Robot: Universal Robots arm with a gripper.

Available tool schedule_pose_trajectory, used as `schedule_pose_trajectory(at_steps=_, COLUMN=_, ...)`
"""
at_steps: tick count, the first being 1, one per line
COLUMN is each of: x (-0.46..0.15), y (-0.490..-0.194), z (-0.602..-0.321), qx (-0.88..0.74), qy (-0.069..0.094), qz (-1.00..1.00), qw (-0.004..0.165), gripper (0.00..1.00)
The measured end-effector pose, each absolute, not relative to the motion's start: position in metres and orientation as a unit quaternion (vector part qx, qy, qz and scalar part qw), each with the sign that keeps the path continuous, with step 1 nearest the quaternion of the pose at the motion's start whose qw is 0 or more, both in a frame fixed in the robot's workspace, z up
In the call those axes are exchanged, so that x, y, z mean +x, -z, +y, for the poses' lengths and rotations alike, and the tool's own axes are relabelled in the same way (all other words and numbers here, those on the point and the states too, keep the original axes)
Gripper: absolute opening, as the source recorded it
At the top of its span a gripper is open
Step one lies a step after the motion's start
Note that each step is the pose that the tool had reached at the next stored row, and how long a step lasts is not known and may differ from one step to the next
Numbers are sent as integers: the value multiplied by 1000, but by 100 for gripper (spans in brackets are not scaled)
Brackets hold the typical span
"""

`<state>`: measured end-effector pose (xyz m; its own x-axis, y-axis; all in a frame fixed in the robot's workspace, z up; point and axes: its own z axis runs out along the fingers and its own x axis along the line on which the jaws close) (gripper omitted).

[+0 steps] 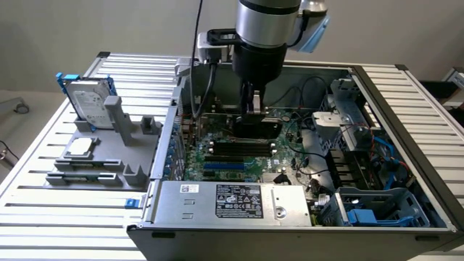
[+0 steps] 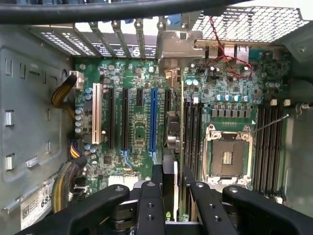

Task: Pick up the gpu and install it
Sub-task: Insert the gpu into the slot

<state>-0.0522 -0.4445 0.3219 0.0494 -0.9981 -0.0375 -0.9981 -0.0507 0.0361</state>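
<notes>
The case (image 1: 377,81) is open on top, free for the hand (image 2: 171,171). Inside, the power supply (image 1: 232,204), drive cage (image 1: 377,209) and cables (image 1: 312,163) hem the board (image 2: 139,132); the slots (image 2: 124,117) beside the gpu (image 2: 179,127) stand clear

The motherboard (image 2: 139,132) is green, with one blue slot (image 2: 153,120), one white slot (image 2: 96,113), several black ones and red wires (image 2: 230,49) near its edge. The gpu (image 2: 171,134) shows a black cooler and a silver end bracket, and the gripper (image 2: 171,171) is black. The hard drive (image 1: 91,102) is silver in a blue frame on a grey holder (image 1: 94,163), and the table (image 1: 58,217) is striped with pale silver ribs.
</notes>
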Motion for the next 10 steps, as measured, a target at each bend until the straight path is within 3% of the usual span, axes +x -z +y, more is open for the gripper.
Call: schedule_pose_trajectory(at_steps=10, x=-85, y=-314, z=-447, qx=728, qy=18, qz=-686, qw=-12, gripper=26)
